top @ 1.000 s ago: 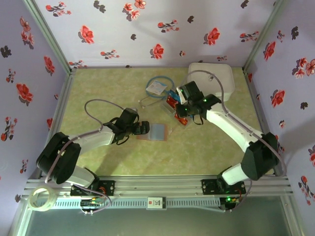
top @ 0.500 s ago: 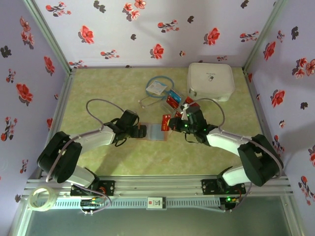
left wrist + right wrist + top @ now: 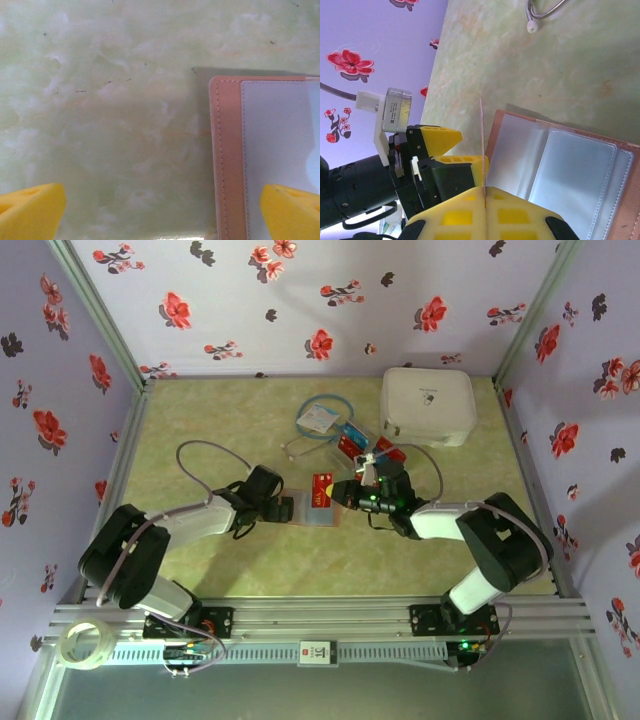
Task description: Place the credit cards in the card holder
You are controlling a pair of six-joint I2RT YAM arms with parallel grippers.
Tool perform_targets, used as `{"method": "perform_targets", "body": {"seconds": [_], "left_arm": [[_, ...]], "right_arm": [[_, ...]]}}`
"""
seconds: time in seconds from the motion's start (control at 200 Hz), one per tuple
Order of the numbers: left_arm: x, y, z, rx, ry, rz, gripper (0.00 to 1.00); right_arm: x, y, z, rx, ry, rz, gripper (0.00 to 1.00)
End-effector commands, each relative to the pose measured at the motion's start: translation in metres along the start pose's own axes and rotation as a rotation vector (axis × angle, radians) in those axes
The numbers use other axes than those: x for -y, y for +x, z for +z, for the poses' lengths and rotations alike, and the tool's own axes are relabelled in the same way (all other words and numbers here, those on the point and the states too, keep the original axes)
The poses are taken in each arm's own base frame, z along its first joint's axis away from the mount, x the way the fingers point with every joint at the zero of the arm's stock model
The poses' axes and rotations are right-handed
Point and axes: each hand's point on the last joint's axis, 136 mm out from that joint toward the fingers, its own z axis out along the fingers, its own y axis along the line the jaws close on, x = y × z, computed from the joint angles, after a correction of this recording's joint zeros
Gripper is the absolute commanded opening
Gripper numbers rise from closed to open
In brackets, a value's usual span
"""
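Right gripper (image 3: 484,192) clamped on a red credit card (image 3: 321,491); left gripper (image 3: 284,508) spread wide at the card holder's (image 3: 326,515) left edge. Could catch on a sleeve (image 3: 570,170) lip — shoving the seemingly unpinned holder aside.

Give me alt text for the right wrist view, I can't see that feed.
The right gripper is shut on a card, seen edge-on as a thin line, at the edge of the open holder, whose clear sleeves look empty. The left gripper is open by that edge; green table and a flowered purple wall lie behind.
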Motion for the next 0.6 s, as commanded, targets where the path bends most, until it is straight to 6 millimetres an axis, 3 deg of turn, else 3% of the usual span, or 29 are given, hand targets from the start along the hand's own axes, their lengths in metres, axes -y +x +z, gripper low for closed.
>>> {"method": "perform_targets", "body": {"seconds": [0.0, 0.25, 0.595], "left_arm": [[-0.005, -0.007, 0.002, 0.013, -0.030, 0.015, 1.00], [-0.005, -0.005, 0.006, 0.010, -0.032, 0.022, 1.00], [-0.012, 0.012, 0.012, -0.018, -0.045, 0.007, 1.00]], "right_arm": [[0.005, -0.002, 0.001, 0.016, -0.006, 0.000, 0.00], [0.018, -0.011, 0.001, 0.085, 0.052, 0.085, 0.00], [0.024, -0.006, 0.004, 0.099, 0.097, 0.100, 0.00]]}}
